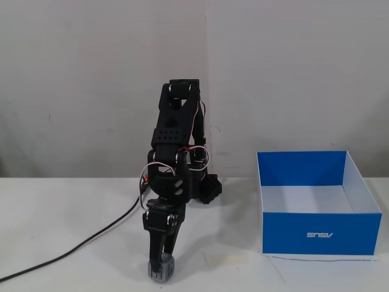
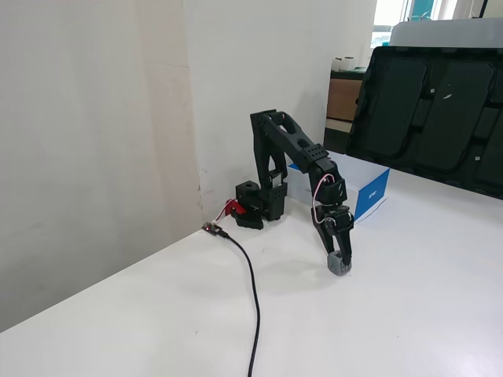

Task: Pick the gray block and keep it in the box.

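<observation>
A black cable [image 1: 79, 243] trails in from the left edge of a fixed view across the white table [image 1: 61, 213]; right of it the black arm [image 1: 176, 158] folds down from its base by the wall, and the gripper [image 1: 161, 266] points straight down at the near edge of the table; the gray block [image 1: 161, 268] sits on the table directly under the claw, its top between the two fingers, which reach down over its upper sides; the fingers look drawn in against the block, pinching it, though the block appears to rest on the table, not lifted; well apart to the right stands the box [image 1: 316, 234], blue in front, white inside with a blue back wall, open at the top and empty.

In another fixed view the cable [image 2: 251, 290] runs up the table to the arm's base [image 2: 255, 206]; the gripper [image 2: 340, 261] again stands over the gray block [image 2: 339, 266], with the box [image 2: 369, 192] behind the arm.

The block looks rigid, light and hard-edged, probably plastic; its flat, recessed faces should give the fingers a sure seat, so opposite side faces are the place to grip, not the bevelled corners, where it could twist out; it seems unlikely to break if dropped.
</observation>
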